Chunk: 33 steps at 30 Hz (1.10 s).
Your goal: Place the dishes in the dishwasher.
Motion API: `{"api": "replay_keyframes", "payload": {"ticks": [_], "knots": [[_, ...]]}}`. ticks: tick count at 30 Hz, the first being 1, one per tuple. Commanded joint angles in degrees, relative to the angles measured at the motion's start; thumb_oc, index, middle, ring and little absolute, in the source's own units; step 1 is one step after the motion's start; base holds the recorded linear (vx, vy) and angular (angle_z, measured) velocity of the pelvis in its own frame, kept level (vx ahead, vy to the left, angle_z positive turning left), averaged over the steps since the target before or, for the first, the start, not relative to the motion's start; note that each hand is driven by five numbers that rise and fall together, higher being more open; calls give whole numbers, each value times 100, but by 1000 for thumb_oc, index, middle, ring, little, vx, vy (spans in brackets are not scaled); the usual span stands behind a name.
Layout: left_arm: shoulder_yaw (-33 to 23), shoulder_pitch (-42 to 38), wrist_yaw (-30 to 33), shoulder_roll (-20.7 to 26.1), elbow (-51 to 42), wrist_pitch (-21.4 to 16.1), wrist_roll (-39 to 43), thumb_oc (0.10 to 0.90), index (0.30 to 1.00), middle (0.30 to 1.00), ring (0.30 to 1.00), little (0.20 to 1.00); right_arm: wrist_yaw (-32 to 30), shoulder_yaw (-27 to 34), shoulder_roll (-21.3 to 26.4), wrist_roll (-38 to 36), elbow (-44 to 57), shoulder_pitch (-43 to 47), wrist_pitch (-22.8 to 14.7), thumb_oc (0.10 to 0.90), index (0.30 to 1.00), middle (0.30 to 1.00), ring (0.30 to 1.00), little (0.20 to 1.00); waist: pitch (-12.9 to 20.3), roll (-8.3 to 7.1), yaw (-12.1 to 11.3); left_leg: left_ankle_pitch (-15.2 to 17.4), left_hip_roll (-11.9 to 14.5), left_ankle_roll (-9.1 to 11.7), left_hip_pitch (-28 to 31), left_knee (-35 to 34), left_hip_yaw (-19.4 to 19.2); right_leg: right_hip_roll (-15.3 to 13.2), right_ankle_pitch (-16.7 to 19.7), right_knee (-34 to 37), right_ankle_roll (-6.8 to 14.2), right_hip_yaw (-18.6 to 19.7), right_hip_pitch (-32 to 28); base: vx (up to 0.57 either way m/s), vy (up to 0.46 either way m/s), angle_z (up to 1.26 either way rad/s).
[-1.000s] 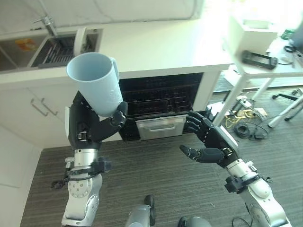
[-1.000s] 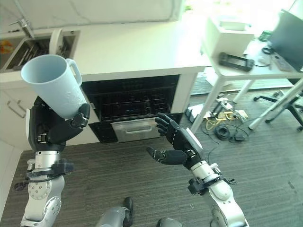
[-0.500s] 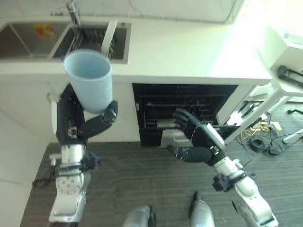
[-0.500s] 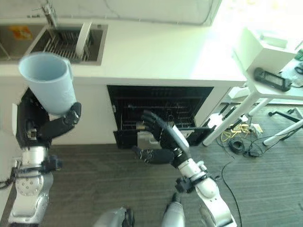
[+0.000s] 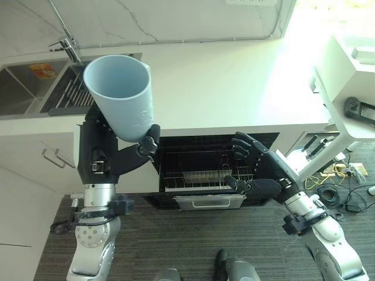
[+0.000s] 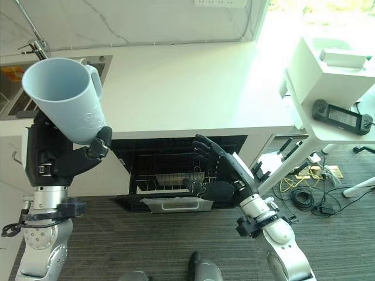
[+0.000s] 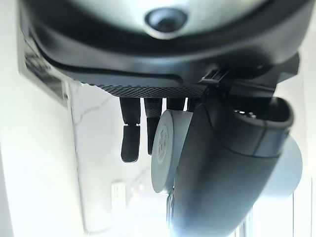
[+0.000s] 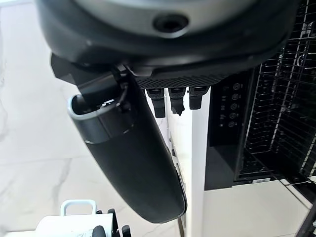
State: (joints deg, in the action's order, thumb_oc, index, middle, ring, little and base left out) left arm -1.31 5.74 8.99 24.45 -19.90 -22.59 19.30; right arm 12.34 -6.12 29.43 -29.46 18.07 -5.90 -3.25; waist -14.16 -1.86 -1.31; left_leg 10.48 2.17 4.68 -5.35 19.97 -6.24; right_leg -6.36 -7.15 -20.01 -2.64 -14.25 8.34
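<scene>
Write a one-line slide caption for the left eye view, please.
Left hand holds a pale blue cup upright above the open dishwasher; right hand open.

Matt plastic cup [image 5: 120,96], wire rack [image 5: 199,175]

A pale blue plastic cup [image 5: 120,96] with a side handle sits upright, slightly tilted, mouth open upward, clasped in the left hand [image 5: 108,158]. The open dishwasher [image 5: 205,170] lies below and beside that hand, its wire rack [image 5: 202,175] showing.
</scene>
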Motion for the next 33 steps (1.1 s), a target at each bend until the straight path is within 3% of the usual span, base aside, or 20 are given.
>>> {"api": "replay_keyframes", "payload": {"ticks": [1,6,10,15,21,22,23,24,25,27,29,30,33], "knots": [[-191,-216,-38,93,-380,-772,2,400,300,300,300,300,17,19,-159,-19,487,135,-519,800,900,900,900,900,494,164,49,-284,158,-157,-198,-278,-35,-98,-1,282,813,244,-110,95,77,5],[33,-567,287,161,-296,-666,-178,400,300,300,300,300,35,80,14,-229,586,235,-577,800,900,900,900,900,599,148,107,-233,222,-166,-311,-278,-71,-165,-143,282,811,71,-222,56,129,-9],[100,-687,252,181,-202,-678,-272,400,300,300,300,300,28,107,-111,-240,673,229,-593,800,900,900,900,900,665,130,148,-116,206,-207,-230,-278,-74,-204,-156,282,820,-13,-279,67,85,1],[148,-798,448,196,-61,-616,-612,400,300,300,300,300,11,58,-265,-576,624,463,-443,800,900,900,900,900,692,87,76,26,78,-320,-130,-278,-27,-257,-131,282,872,-50,-318,66,101,4],[202,-824,435,202,64,-466,-684,400,300,300,300,300,-245,101,-371,-536,613,627,-530,800,900,900,900,900,714,42,-36,126,-27,-441,-75,-278,-55,-329,-69,282,940,-257,-416,73,96,-5],[186,-809,412,249,98,-466,-662,400,300,300,300,300,-275,145,-401,-660,601,650,-557,800,900,900,900,900,671,54,-48,161,-59,-506,-33,-278,28,-222,51,282,959,-285,-636,117,136,-5],[180,-803,463,265,112,-554,-742,400,300,300,300,300,-248,172,-431,-715,615,656,-661,800,900,900,900,900,625,95,-31,113,-66,-572,-58,-278,161,-122,471,282,1007,-323,-726,100,102,4],[179,-776,557,284,151,-748,-960,400,300,300,300,300,-157,204,-405,-879,640,652,-773,800,900,900,900,900,539,149,16,73,-80,-628,-37,-278,365,-18,772,282,1018,-124,-704,31,4,11],[167,-802,626,300,188,-882,-1213,400,300,300,300,300,-72,217,-421,-1006,635,660,-865,800,900,900,900,900,466,141,35,44,-104,-651,-56,-278,485,-59,849,282,983,60,-611,0,-98,9],[212,-1051,842,417,270,-896,-1504,400,300,300,300,300,-71,183,-445,-1019,573,736,-1055,800,900,900,900,900,371,16,-1,-22,-145,-604,-119,-278,511,-425,632,282,970,235,-395,-26,-255,2],[245,-1328,1089,590,369,-779,-1540,400,300,300,300,300,-141,-13,-520,-905,572,954,-1104,800,900,900,900,900,324,-93,-44,52,-122,-551,-89,-278,405,-808,1026,282,1152,253,-108,-21,-363,-10],[243,-1412,1215,559,413,-694,-1630,400,300,300,300,300,-210,-70,-486,-957,559,1114,-997,800,900,900,900,900,377,-111,-42,104,-5,-507,-43,-278,335,-795,657,282,1231,364,54,40,-352,-28],[364,-1471,1506,456,391,-580,-1826,400,300,300,300,300,-390,-43,-407,-1122,519,1396,-673,800,900,900,900,900,563,-86,-83,122,325,-375,-28,-278,7,-778,360,282,1229,143,51,43,-248,-24]]}}
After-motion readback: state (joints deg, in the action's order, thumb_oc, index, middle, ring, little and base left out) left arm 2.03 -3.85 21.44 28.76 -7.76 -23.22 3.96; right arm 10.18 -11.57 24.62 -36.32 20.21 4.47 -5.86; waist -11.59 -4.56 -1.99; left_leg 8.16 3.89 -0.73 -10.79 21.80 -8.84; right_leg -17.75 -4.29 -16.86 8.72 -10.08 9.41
